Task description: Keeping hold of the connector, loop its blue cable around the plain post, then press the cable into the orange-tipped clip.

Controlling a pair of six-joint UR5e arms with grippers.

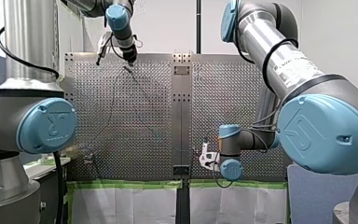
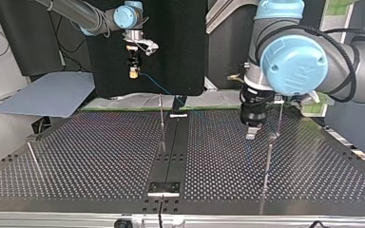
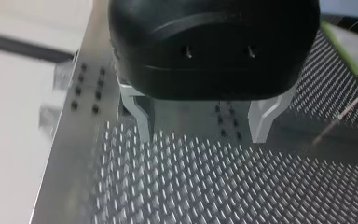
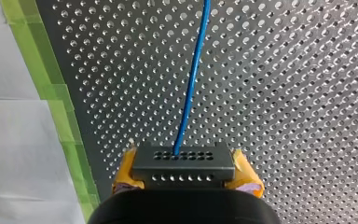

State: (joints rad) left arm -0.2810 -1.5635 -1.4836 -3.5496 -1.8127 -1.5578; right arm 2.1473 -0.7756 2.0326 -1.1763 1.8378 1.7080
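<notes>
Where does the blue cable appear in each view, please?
Front view: too thin to make out.
Top view: blue cable slants down from my right gripper, upper left.
Left wrist view: not in it.
Right wrist view: runs straight ahead from the held connector.
Landmark: green tape along the table edge.

The room is bright and evenly lit. In the front view the perforated table glitters with small speckled glare, while in the top view it looks darker before a black backdrop. In the left wrist view a soft shadow lies on the table beside my left gripper.
</notes>
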